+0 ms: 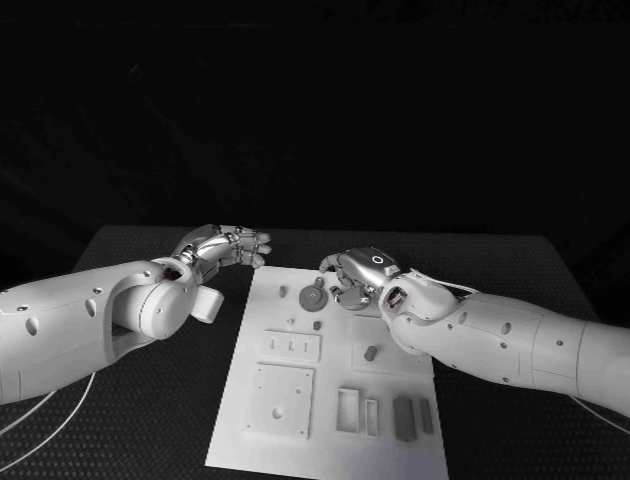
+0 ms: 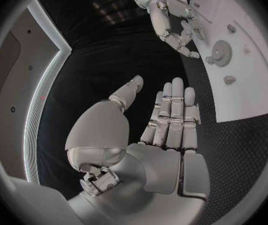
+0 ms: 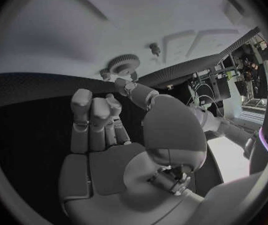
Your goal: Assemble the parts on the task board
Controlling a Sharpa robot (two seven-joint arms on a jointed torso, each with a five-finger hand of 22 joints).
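Observation:
The white task board [image 1: 258,440] lies in the middle of the black table. A grey gear [image 1: 312,297] sits near its far end, also seen in the left wrist view as a gear [image 2: 220,52] and in the right wrist view as a gear [image 3: 123,65]. My right hand [image 1: 356,276] hovers over the board's far end, just right of the gear, holding nothing; its thumb [image 3: 131,89] reaches toward the gear. My left hand [image 1: 229,245] is over the table off the board's far left corner, its fingers [image 2: 171,110] straight and empty.
Nearer on the board are a small peg [image 1: 320,325], another peg [image 1: 371,352], a slotted plate [image 1: 292,346], a square plate [image 1: 284,398], a rectangular frame [image 1: 348,410] and grey blocks [image 1: 403,417]. Bare black table [image 1: 157,420] flanks the board.

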